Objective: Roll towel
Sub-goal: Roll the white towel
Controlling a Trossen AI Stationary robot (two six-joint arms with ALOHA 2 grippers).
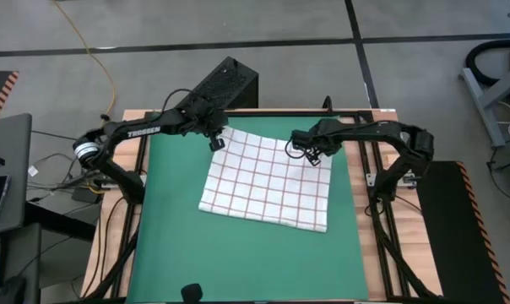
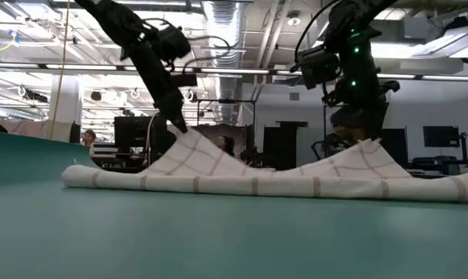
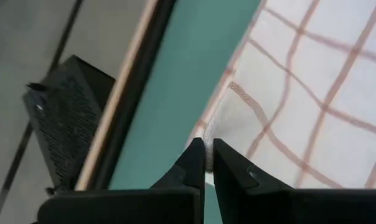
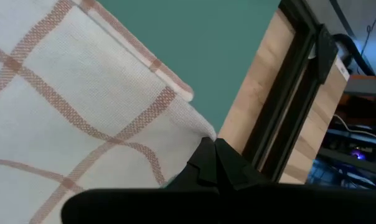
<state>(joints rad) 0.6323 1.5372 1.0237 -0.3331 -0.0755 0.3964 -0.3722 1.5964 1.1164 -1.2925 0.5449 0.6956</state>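
1. In the middle of the high view, the towel lies on the green mat, its two far corners lifted
2. Left hand is pinching the upper-left corner by little cloth; it could slip free
3. Right hand is pinching the upper-right corner; uneven pulling could skew the roll

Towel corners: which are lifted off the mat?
The two far corners of the towel, each pinched by the left gripper or right gripper; the near ones lie flat.
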